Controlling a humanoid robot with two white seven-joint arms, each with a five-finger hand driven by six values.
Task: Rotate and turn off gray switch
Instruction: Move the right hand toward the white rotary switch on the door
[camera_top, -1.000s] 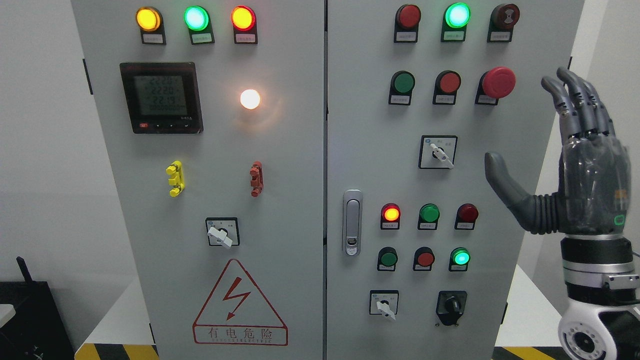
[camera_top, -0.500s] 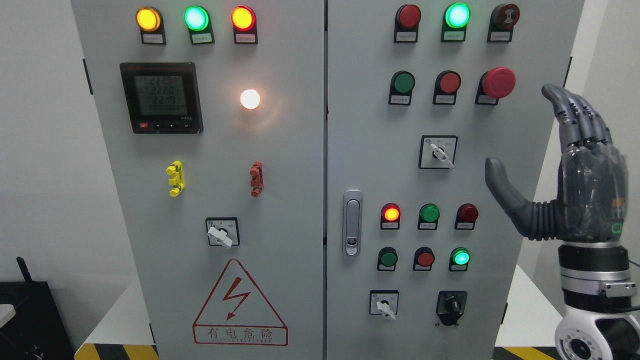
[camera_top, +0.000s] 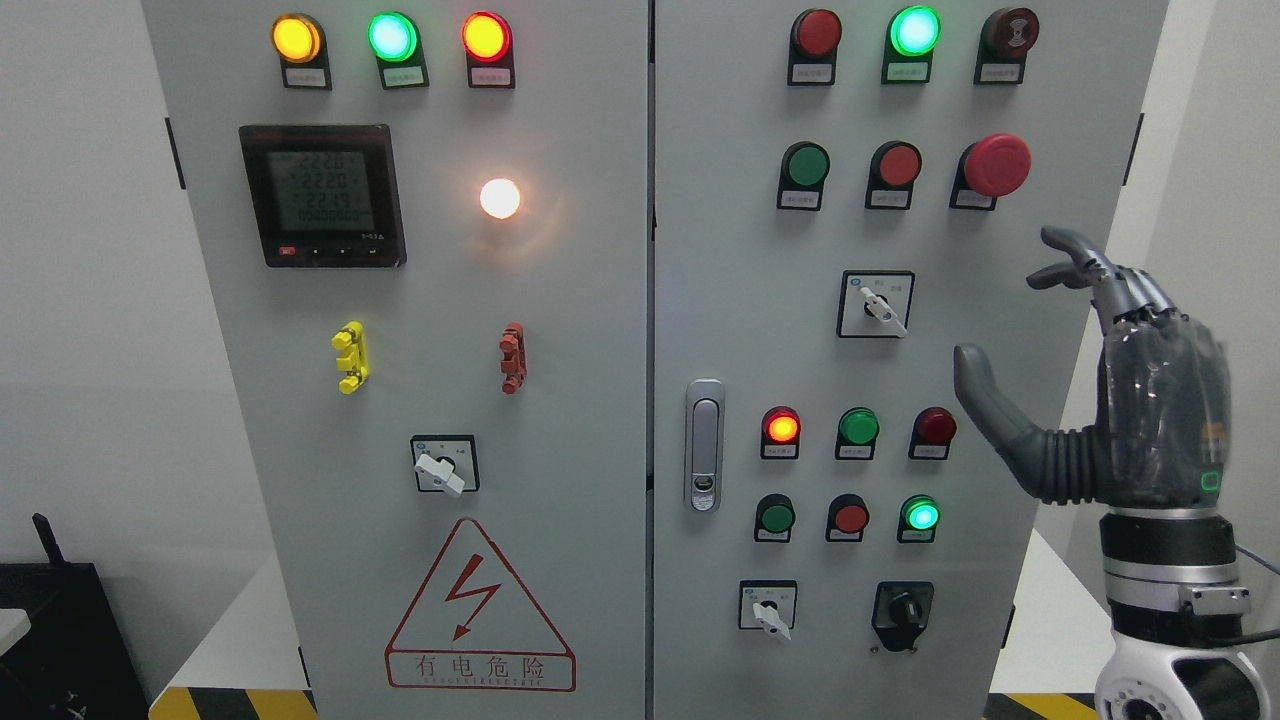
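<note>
Three grey-white rotary switches sit on the grey cabinet. One (camera_top: 876, 305) is on the right door at mid height, its lever pointing down-right. Another (camera_top: 768, 607) is low on the right door, and the third (camera_top: 445, 465) is on the left door. My right hand (camera_top: 1008, 318) is raised at the cabinet's right edge, to the right of the mid-height switch and apart from it. Its fingers (camera_top: 1072, 258) bend forward toward the panel, the thumb (camera_top: 978, 385) sticks out to the left, and it holds nothing. The left arm does not show.
A black rotary switch (camera_top: 903, 610) sits at the lower right. A red mushroom button (camera_top: 996, 164) is above my hand. Lit and unlit lamps and push buttons (camera_top: 860, 427) fill the right door, beside a door handle (camera_top: 705, 445). The left door carries a meter (camera_top: 322, 195).
My right hand has come down and slightly left, and its fingers have tipped from upright to bent forward toward the panel. The switches have not moved.
</note>
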